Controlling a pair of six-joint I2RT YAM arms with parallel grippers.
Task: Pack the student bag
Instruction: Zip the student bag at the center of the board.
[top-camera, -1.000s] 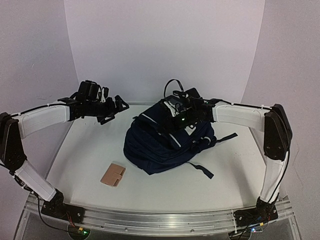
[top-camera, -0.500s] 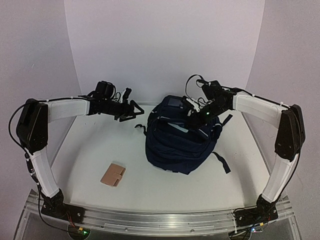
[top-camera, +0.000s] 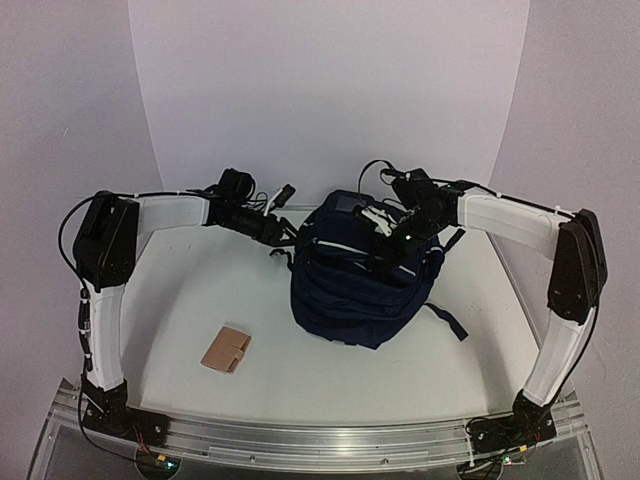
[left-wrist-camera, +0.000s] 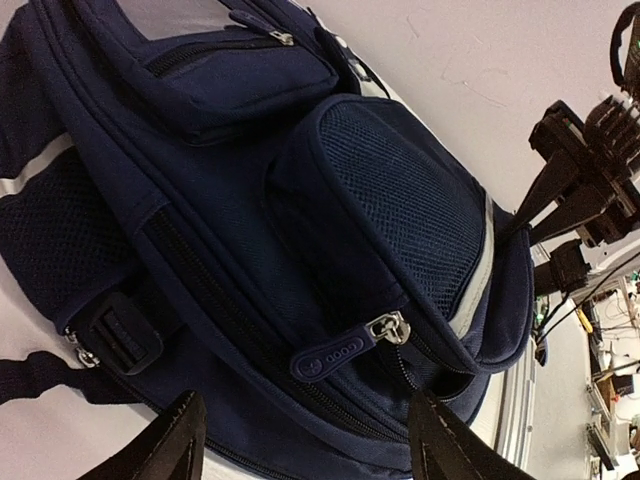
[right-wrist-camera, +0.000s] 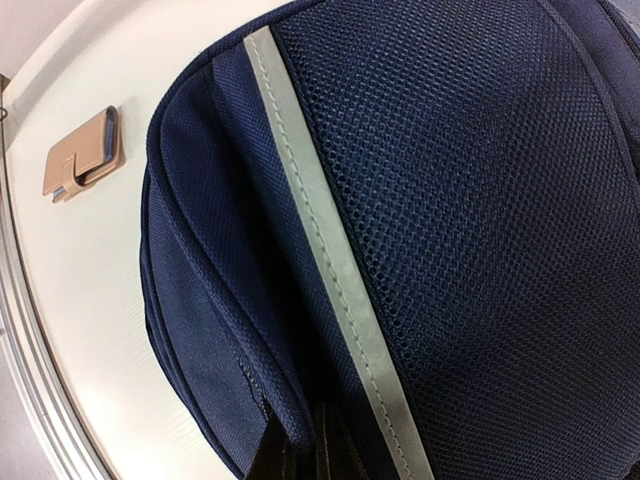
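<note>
Backpack (top-camera: 350, 295), dark navy and bulky, stands on the white table (top-camera: 200, 290), right of the middle and toward the back. We take the rest from the near edge outward.

Closest to us, a metal rail (top-camera: 320, 440) carries both arm bases. Just beyond it, on the left half of the table, lies a small tan case (top-camera: 226, 350), folded flat and well apart from the backpack.

Next comes the backpack itself. A black strap (top-camera: 445, 322) trails from its lower right side onto the table. From the left wrist we see a mesh pocket (left-wrist-camera: 400, 200) on its front, with a metal zipper pull (left-wrist-camera: 390, 328) hanging below that pocket. From the right wrist we see a grey stripe (right-wrist-camera: 330, 260) running down the mesh.

Farther back, the left gripper (top-camera: 285, 228) reaches in from the left to the backpack's upper left side. Its fingers are spread apart and released, and the zipped side of the backpack shows between the two tips. We cannot tell whether either tip touches the fabric.

The right gripper (top-camera: 395, 245) comes in from the right over the top of the backpack. Its fingers are clenched together on a fold of fabric at the backpack's edge.

A pale patch (top-camera: 350, 207) sits on the backpack's top. Behind everything rises a plain white wall (top-camera: 330, 90).
</note>
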